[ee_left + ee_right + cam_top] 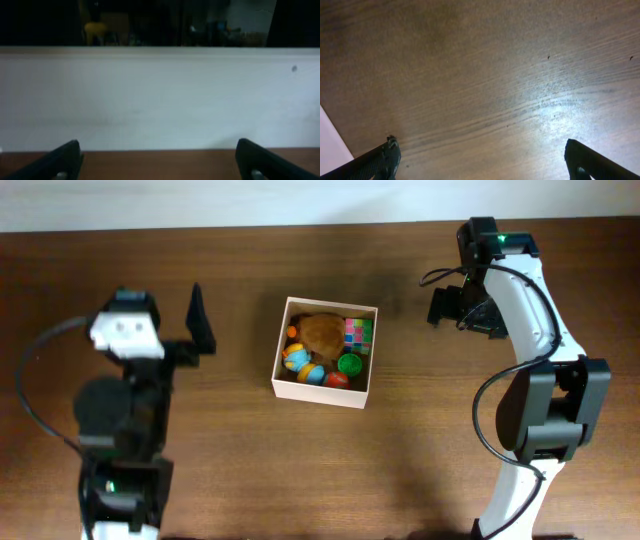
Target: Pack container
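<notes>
The container [285,387] stands at the middle of the table, cream-white walled, holding a brown plush toy [322,332], a colourful cube [358,332], a green toy [349,364], a red ball [336,380] and a blue-and-orange toy [301,364]. My left gripper [201,320] is open and empty, to the left of the container; in the left wrist view [157,160] its fingers frame bare table and a white wall. My right gripper [441,306] is open and empty at the back right; the right wrist view [482,157] shows only wood between its fingers.
The brown wooden table [400,470] runs to a white wall along the back edge [160,100]. The left arm's base [120,480] stands at the front left and the right arm's base [530,430] at the front right.
</notes>
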